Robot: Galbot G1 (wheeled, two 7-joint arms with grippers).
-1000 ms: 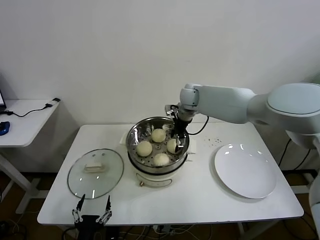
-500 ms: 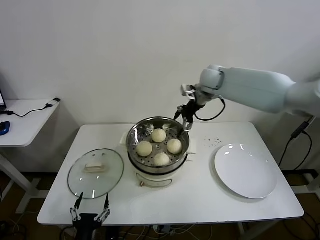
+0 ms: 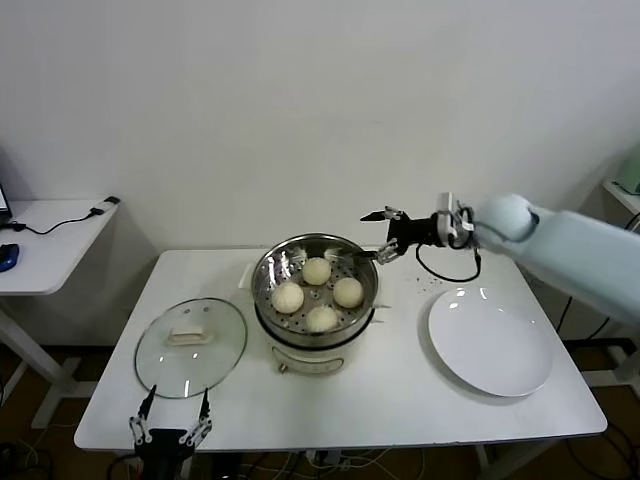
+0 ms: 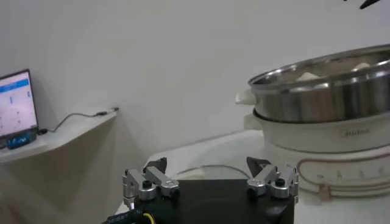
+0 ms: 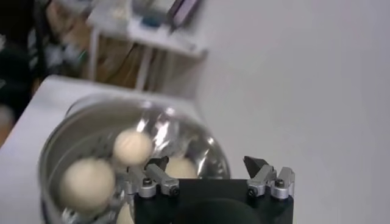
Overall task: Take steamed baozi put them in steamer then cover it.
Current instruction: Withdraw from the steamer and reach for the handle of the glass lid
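Four steamed baozi (image 3: pixel 318 292) sit inside the uncovered steamer (image 3: pixel 315 262) at mid-table. The right gripper (image 3: pixel 382 235) hangs empty above its far right rim, fingers spread wide, arm stretched in sideways. The left gripper (image 3: pixel 168 428) waits wide open at the near table (image 3: pixel 400 400) edge, by the glass lid (image 3: pixel 191 346). A white plate (image 3: pixel 490 342) lies right, on the table.

four baozi (image 3: pixel 317 293) in steamer (image 3: pixel 268 300) | lid (image 3: pixel 191 346) left of it | plate (image 3: pixel 490 342) right
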